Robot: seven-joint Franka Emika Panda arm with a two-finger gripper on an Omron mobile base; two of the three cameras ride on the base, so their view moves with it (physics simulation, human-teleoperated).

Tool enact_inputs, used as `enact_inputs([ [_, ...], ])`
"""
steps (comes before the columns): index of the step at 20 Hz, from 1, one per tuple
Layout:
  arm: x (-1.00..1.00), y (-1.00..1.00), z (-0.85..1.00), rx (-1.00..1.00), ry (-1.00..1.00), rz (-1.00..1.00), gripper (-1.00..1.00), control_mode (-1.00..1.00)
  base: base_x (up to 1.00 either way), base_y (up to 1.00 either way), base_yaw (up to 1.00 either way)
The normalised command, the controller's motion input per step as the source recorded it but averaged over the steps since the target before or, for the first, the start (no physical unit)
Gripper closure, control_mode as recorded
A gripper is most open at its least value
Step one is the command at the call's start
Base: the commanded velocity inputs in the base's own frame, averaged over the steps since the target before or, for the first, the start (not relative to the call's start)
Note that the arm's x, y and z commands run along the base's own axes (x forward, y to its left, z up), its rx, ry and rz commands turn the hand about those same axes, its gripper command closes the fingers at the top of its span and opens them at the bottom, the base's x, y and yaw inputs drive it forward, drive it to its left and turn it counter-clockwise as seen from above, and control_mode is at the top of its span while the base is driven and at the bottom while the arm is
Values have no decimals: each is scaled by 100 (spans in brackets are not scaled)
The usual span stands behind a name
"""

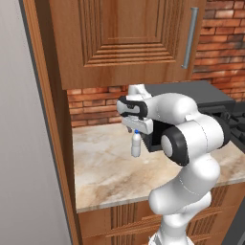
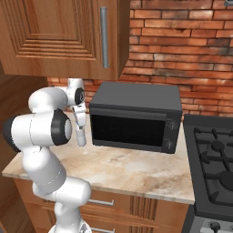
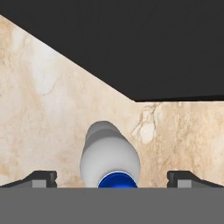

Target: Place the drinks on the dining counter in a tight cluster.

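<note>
A small white bottle (image 1: 136, 145) with a blue cap stands upright on the short marble counter (image 1: 103, 167), just left of the microwave. My gripper (image 1: 136, 129) hangs directly over it, pointing down, open. In the hand view the bottle (image 3: 109, 153) rises between the two spread fingertips (image 3: 42, 177), and the jaws stand well apart from its sides at cap height. From the right base view, the bottle (image 2: 81, 135) sits below the gripper (image 2: 80, 119). The dining counter is out of view.
A dark microwave (image 2: 132, 116) stands on the counter close to the bottle's right. A wooden wall cabinet (image 1: 124, 38) hangs overhead and a tall wood panel (image 1: 50, 143) bounds the counter's left end. A black stove (image 2: 214, 154) lies at the far right.
</note>
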Motion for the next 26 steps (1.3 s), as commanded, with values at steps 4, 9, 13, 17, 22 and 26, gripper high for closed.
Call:
enact_inputs([
  [4, 0, 0, -7, 0, 0, 0, -100, -100, 0, 0, 0],
  [9, 0, 0, -3, 0, 0, 0, -100, -100, 0, 0, 0],
  [13, 0, 0, 0, 0, 0, 0, -100, -100, 0, 0, 0],
  [17, 0, 0, 0, 0, 0, 0, 100, -100, 0, 0, 0],
  [22, 0, 0, 0, 0, 0, 0, 100, -100, 0, 0, 0],
  [26, 0, 0, 0, 0, 0, 0, 100, -100, 0, 0, 0],
])
